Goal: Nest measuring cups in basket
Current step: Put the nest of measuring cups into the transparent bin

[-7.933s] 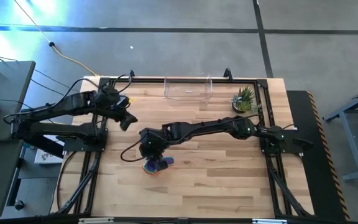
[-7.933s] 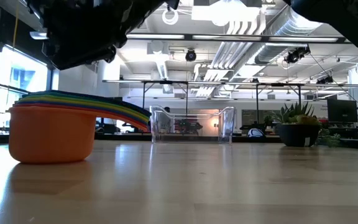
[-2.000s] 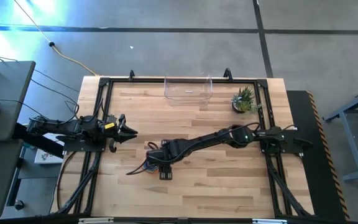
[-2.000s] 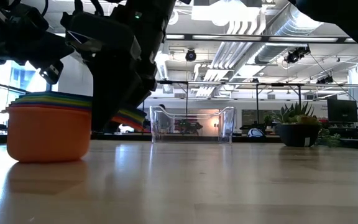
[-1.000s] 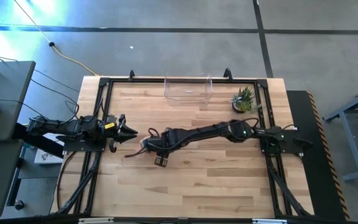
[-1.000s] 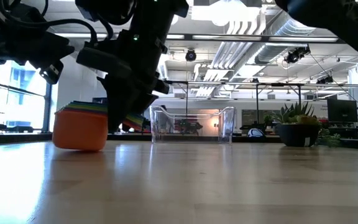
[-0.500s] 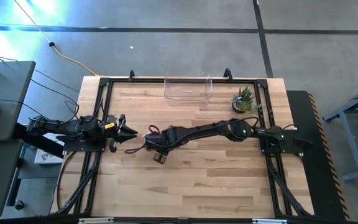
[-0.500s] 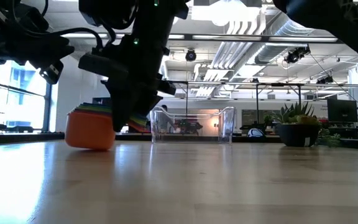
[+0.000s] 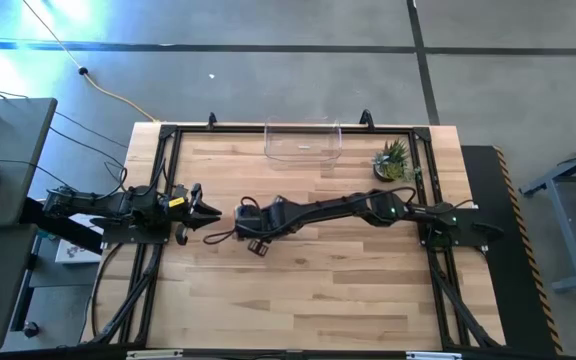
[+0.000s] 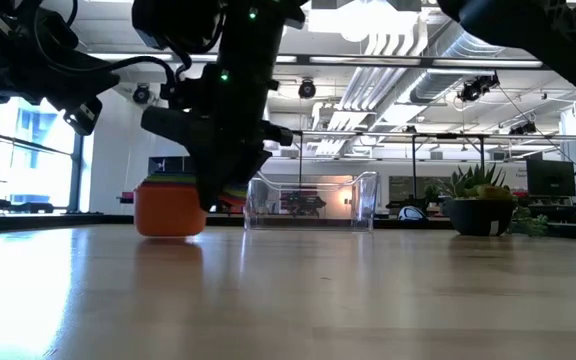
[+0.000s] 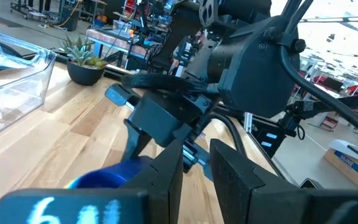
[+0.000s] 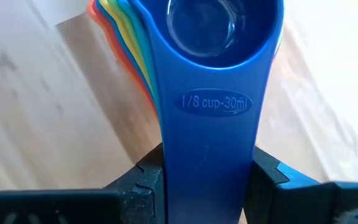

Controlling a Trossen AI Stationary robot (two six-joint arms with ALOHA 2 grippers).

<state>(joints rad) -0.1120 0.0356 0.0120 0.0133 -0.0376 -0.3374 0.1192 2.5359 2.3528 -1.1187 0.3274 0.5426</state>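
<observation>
The measuring cups [image 10: 170,210] are one nested stack: an orange cup outermost and a small blue cup [image 12: 219,25] on top. Their handles fan out to one side. My right gripper [image 12: 207,186] is shut on the stack at mid-table [image 9: 246,225] and covers most of it in the high view. The clear basket [image 9: 303,158] stands at the table's far edge, well beyond the stack, with nothing inside. My left gripper [image 9: 206,208] waits level at the left, pointing at the right gripper, its fingers [image 11: 166,180] a narrow gap apart around nothing. My right gripper pinches the blue top handle [image 12: 207,143] across its width, one finger on each long edge, near the handle's free end. The fingers slant down from above and point along the handle toward the bowls. The stack sits upright and low; I cannot tell whether its orange bottom [image 10: 170,232] touches the table.
A small potted plant [image 9: 393,160] stands at the far right, just right of the basket. A black frame runs round the table's edges. Bare wood lies between the stack and the basket, and over the whole near half.
My right gripper has carried the stack toward the table's far edge and slightly to the right, rolling its wrist. The stack, tilted a second ago, now stands level. It looks smaller in the low view and nearer the basket.
</observation>
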